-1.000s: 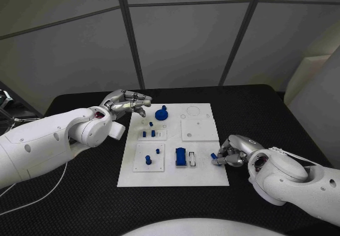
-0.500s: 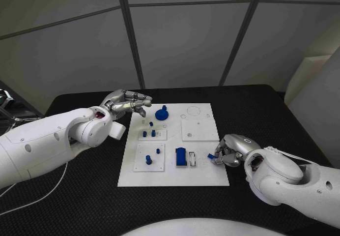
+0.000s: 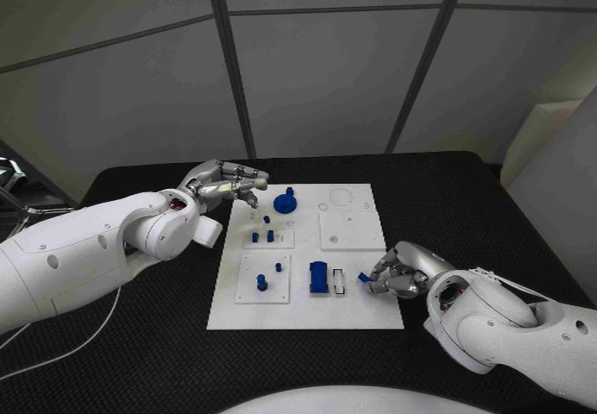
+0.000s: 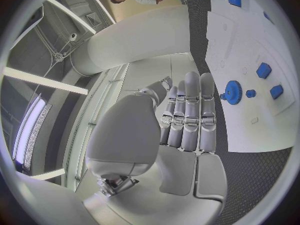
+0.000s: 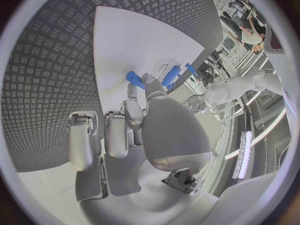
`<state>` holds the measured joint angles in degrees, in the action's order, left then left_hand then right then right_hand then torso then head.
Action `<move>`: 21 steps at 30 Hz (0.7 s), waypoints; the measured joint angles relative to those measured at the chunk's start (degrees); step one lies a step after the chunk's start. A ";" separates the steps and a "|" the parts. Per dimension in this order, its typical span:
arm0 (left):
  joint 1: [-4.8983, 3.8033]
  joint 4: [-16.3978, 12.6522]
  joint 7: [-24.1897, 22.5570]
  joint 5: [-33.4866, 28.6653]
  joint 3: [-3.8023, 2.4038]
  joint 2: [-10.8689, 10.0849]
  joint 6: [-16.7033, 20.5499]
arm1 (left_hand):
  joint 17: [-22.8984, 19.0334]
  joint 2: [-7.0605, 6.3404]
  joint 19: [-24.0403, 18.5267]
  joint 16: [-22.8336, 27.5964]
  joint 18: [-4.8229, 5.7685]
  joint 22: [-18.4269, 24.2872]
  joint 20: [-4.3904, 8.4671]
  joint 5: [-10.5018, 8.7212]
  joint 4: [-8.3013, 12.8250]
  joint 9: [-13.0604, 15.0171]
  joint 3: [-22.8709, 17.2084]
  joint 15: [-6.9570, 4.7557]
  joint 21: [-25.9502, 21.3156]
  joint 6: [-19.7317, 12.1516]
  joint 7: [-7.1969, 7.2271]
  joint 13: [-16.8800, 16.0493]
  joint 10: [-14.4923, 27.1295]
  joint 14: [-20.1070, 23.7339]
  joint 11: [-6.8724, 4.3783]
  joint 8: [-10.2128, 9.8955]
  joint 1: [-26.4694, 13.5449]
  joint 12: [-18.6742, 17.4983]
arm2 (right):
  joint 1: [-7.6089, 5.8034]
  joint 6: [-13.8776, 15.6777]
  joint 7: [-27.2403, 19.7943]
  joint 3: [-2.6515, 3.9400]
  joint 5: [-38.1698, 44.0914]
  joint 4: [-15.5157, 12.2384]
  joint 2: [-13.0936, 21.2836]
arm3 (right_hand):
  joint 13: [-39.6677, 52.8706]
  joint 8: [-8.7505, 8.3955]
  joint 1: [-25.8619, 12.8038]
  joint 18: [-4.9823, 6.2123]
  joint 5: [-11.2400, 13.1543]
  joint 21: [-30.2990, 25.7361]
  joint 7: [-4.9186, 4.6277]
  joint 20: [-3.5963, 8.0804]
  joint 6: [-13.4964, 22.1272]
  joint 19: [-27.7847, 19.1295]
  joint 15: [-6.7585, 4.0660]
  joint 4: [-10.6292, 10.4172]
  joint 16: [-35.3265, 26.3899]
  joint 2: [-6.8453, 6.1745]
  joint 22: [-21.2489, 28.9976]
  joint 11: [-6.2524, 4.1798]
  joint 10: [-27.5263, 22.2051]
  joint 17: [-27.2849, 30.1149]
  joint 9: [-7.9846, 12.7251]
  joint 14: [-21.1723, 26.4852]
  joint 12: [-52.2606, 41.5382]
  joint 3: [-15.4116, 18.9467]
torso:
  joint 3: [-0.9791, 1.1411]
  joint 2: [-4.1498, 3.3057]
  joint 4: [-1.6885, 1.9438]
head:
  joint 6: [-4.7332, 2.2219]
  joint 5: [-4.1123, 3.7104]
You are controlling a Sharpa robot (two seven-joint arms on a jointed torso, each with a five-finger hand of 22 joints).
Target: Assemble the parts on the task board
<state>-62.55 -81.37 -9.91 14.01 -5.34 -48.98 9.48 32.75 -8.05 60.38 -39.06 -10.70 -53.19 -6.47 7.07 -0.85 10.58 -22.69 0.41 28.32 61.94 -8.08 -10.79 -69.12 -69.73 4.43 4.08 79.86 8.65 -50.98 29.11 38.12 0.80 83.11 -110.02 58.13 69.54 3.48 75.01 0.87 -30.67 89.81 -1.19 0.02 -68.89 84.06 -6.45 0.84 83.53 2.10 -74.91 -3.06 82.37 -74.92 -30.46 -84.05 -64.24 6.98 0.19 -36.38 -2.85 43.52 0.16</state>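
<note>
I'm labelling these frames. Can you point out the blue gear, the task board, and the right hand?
blue gear [image 3: 285, 203]: head view, its toothed disc.
task board [image 3: 351, 316]: head view, bare near corner.
right hand [image 3: 396, 274]: head view, middle of the hand.

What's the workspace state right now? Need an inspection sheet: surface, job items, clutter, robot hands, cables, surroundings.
Surface: black table, textured top.
Job's things: white task board in the middle; blue gear part at its far end, small blue pegs and a blue block standing in it.
Clutter: nothing seen.
Robot hands: left robot hand hovers at the board's far left corner, fingers apart, holding nothing. Right robot hand at the board's right edge pinches a small blue part.
Cables: one thin pale cable across the table on the left.
Surroundings: grey panelled wall behind the table.
</note>
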 measured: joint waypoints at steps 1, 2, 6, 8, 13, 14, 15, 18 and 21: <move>0.00 0.00 0.00 0.00 0.00 0.00 0.00 | 0.00 0.00 0.00 0.00 0.01 0.00 0.00 0.00 0.00 0.00 0.00 0.00 0.00 0.00 0.00 0.00 0.00 0.00 0.00 0.00 0.00 0.00 | -0.01 0.53 -0.22 0.00 -0.68 -0.03 -0.18 | 0.02 -0.01 -0.08 -0.01 -0.03 0.00 0.00 0.00 0.00 0.00 0.00 -0.01 0.00 0.08 0.00 0.00 0.00 0.00 0.00 0.00 0.00 0.01 | 0.00 -0.02 0.00 | -0.04 0.00; 0.00 -0.01 0.00 0.00 0.00 0.00 0.00 | 0.00 0.00 0.00 0.00 0.01 0.00 0.00 0.00 0.00 0.00 0.00 0.00 0.00 0.00 0.00 0.00 0.00 0.00 0.00 0.00 0.00 0.00 | -0.01 1.09 -0.50 0.00 -1.52 -0.03 -0.43 | 0.05 -0.01 -0.15 -0.01 -0.03 0.00 -0.01 0.00 0.00 0.00 0.00 -0.06 0.00 0.15 0.00 0.00 0.00 0.00 0.04 0.00 0.00 0.06 | -0.01 -0.04 0.00 | -0.06 0.01; 0.00 -0.04 0.00 0.00 0.00 0.00 -0.01 | 0.00 0.00 0.00 0.00 0.01 0.00 0.00 0.00 0.00 0.00 0.00 0.00 0.00 0.00 0.00 0.00 0.00 0.00 0.00 0.00 0.00 0.00 | -0.03 2.04 -1.23 0.00 -4.00 0.43 -1.51 | 0.12 -0.05 -0.45 -0.01 -0.03 0.00 -0.09 0.00 0.09 0.00 0.00 -0.21 0.00 0.45 0.00 0.00 0.00 0.00 0.16 0.00 0.00 0.21 | -0.02 -0.07 0.00 | -0.08 -0.01; 0.00 -0.06 0.00 0.00 0.00 0.00 -0.01 | 0.00 0.00 0.00 0.00 0.01 0.00 0.00 0.00 0.00 0.00 0.00 0.00 0.00 0.00 0.00 0.01 0.00 0.00 0.00 0.00 0.00 0.00 | -0.03 2.12 -1.48 0.01 -5.07 0.91 -2.12 | 0.14 -0.06 -0.71 -0.01 -0.03 0.00 -0.10 0.00 0.10 0.00 0.00 -0.36 0.00 0.71 0.00 0.01 0.00 0.00 0.17 0.00 0.00 0.37 | -0.03 -0.08 0.00 | -0.02 -0.02; 0.01 -0.09 0.00 0.00 0.00 0.06 -0.02 | 0.00 0.00 0.00 0.00 0.00 -0.01 0.00 0.00 0.00 0.00 0.00 0.00 0.00 0.00 0.00 0.01 0.00 0.00 0.00 0.00 0.00 0.00 | -0.03 2.11 -1.95 0.00 -7.45 2.02 -3.93 | 0.17 -0.16 -1.18 0.00 -0.03 0.00 -0.08 0.00 0.09 0.00 0.00 -0.92 0.00 1.18 0.00 0.00 0.03 0.00 0.33 0.00 -0.16 0.45 | -0.03 -0.11 0.00 | 0.06 -0.07; 0.01 -0.09 0.00 0.00 0.00 0.06 -0.02 | 0.01 0.00 0.00 0.00 0.00 -0.01 0.00 0.00 0.00 0.00 0.00 0.00 0.00 0.00 0.00 0.01 0.00 0.00 0.00 0.00 0.00 0.00 | -0.03 2.10 -2.00 0.01 -7.64 2.09 -4.08 | 0.22 -0.16 -1.28 0.00 -0.03 0.00 -0.07 0.00 0.09 0.00 0.00 -1.02 0.00 1.28 0.00 0.00 0.04 0.00 0.33 0.00 -0.23 0.47 | -0.02 -0.11 0.00 | 0.07 -0.07; 0.01 -0.10 0.00 0.00 0.00 0.07 -0.03 | 0.01 0.00 0.00 0.00 0.00 -0.01 0.00 0.00 0.00 0.00 0.00 0.00 0.00 0.00 0.00 0.01 0.00 0.00 0.00 0.00 0.00 0.00 | -0.03 2.10 -2.07 0.01 -7.93 2.27 -4.36 | 0.34 -0.11 -1.51 0.00 -0.03 0.00 -0.07 0.00 0.09 0.00 0.00 -1.28 0.00 1.51 0.00 0.20 0.23 0.00 0.34 0.00 -0.37 0.62 | -0.02 -0.11 0.00 | 0.09 -0.03; 0.01 -0.11 0.01 0.00 0.00 0.09 -0.04 | 0.00 0.00 0.00 0.00 0.01 -0.01 0.00 0.00 0.00 0.00 0.00 0.00 0.00 0.00 0.00 0.01 0.00 0.00 0.00 0.00 0.00 0.00 | -0.03 2.12 -2.26 0.01 -8.73 2.77 -5.24 | 0.47 0.17 -1.89 0.00 0.21 0.00 -0.05 0.00 0.10 0.00 0.00 -1.80 0.23 1.88 0.00 0.20 0.24 0.00 0.34 0.00 -0.54 0.93 | -0.01 -0.11 0.00 | 0.10 0.03; 0.01 -0.11 0.01 0.00 0.00 0.10 -0.05 | 0.01 0.00 0.00 0.00 0.00 -0.01 0.00 0.00 0.00 0.00 0.00 0.00 0.00 0.00 0.00 0.01 0.00 0.00 0.00 0.00 0.00 0.00 | -0.03 2.15 -2.44 0.01 -9.28 3.09 -5.86 | 0.60 0.21 -2.36 -0.01 0.55 0.00 -0.25 -0.01 -0.10 0.00 0.00 -2.22 0.23 2.31 0.00 0.20 0.24 0.00 0.38 0.00 -0.55 1.06 | 0.01 -0.11 -0.01 | 0.13 0.10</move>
<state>-62.55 -81.48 -9.90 14.01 -5.34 -48.89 9.43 32.76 -8.05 60.38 -39.06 -10.69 -53.20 -6.47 7.07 -0.85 10.58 -22.69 0.41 28.32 61.94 -8.08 -10.77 -69.12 -69.73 4.42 4.08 79.86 8.65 -51.01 31.26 35.68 0.81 73.83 -106.93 52.27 70.14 3.70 72.64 0.86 -30.12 89.81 -1.44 0.02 -69.00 84.06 -6.45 -1.38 83.76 4.41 -74.90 -2.86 82.61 -74.91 -30.08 -84.05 -64.80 8.03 0.20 -36.49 -2.85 43.65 0.26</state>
